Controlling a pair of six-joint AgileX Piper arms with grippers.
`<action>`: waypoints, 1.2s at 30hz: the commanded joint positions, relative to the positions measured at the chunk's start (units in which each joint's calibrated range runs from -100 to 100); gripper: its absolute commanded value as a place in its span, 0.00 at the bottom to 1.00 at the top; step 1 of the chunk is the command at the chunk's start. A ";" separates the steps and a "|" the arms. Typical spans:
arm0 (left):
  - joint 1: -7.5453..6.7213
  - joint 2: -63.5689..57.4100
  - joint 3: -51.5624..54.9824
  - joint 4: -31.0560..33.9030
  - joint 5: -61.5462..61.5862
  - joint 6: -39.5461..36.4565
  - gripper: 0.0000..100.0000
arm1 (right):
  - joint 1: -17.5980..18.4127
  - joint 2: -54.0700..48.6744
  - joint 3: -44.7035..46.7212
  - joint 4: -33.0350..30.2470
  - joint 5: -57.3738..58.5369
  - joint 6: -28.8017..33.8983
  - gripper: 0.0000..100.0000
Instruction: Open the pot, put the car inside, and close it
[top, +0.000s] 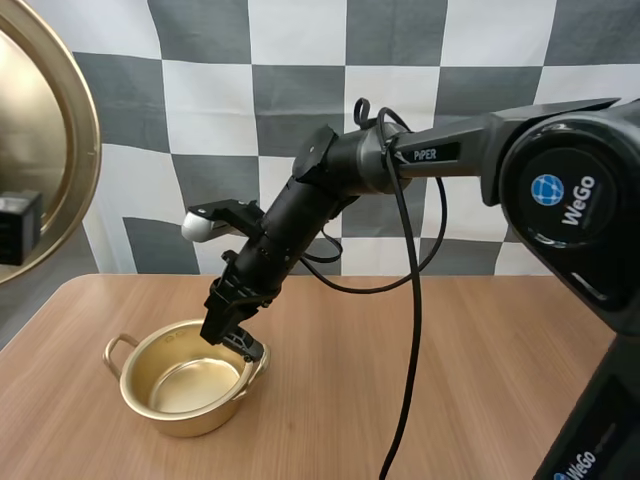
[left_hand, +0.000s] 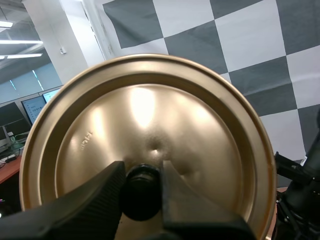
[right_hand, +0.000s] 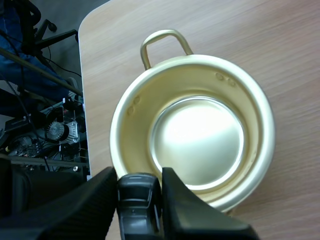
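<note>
- My left gripper (left_hand: 142, 171) pinches the round black knob (left_hand: 141, 195) of the shiny gold metal lid (top: 50, 150). It holds the lid up in the air, at 9 o'clock in the high view.
- The round gold metal pot (top: 180, 412) sits open on the brown wooden table (top: 430, 380), at about 7 o'clock.
- My right gripper (right_hand: 138, 175) squeezes the small dark toy car (right_hand: 138, 202). The car is right by the pot's rim, at its 2 o'clock side.

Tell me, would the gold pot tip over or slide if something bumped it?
It probably won't tip: the pot is wide, low and sits flat on the table. It looks thin and is empty, so it's likely light and might slide on the smooth wood.
</note>
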 joint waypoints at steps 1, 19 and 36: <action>0.03 0.02 0.02 0.07 0.00 0.00 0.00 | 0.16 2.58 -2.77 0.15 0.05 -0.02 0.00; 0.03 0.02 0.02 1.06 0.00 0.72 0.00 | 4.81 11.41 -11.66 3.04 0.05 -0.02 0.00; 0.34 0.02 0.02 0.95 0.00 0.72 0.00 | 5.25 14.47 -11.78 0.64 -2.33 -1.40 0.00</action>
